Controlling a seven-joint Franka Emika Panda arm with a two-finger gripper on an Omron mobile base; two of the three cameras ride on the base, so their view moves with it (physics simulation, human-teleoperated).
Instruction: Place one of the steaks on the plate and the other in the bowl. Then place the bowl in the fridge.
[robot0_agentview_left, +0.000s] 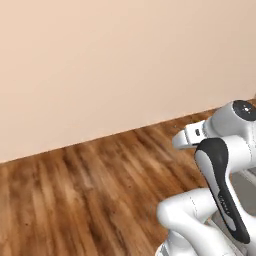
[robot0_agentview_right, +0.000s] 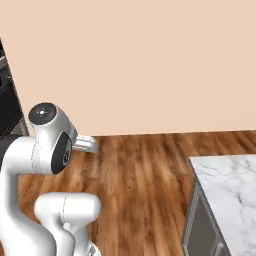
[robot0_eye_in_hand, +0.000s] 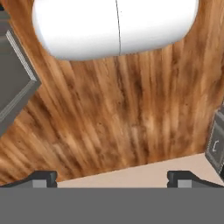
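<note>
A plain peach wall (robot0_agentview_left: 100, 60) and wooden plank floor (robot0_agentview_left: 75, 200) are seen in the left base view, with the folded white arm (robot0_agentview_left: 220, 170) at lower right. No steak, plate or bowl is in sight, so the base is judged to be in transit between stations.

In the right base view, a marble tabletop (robot0_agentview_right: 230, 195) stands at lower right over a grey cabinet front (robot0_agentview_right: 197, 225), and a dark appliance edge (robot0_agentview_right: 7, 100), possibly the fridge, is cut off at far left.

In the hand view, the end effector (robot0_eye_in_hand: 113, 178) is aimed at the floor, fingertips (robot0_eye_in_hand: 43, 177) spread wide with nothing between them. Next, the tabletop must be faced; its corner could obstruct the turn.
</note>
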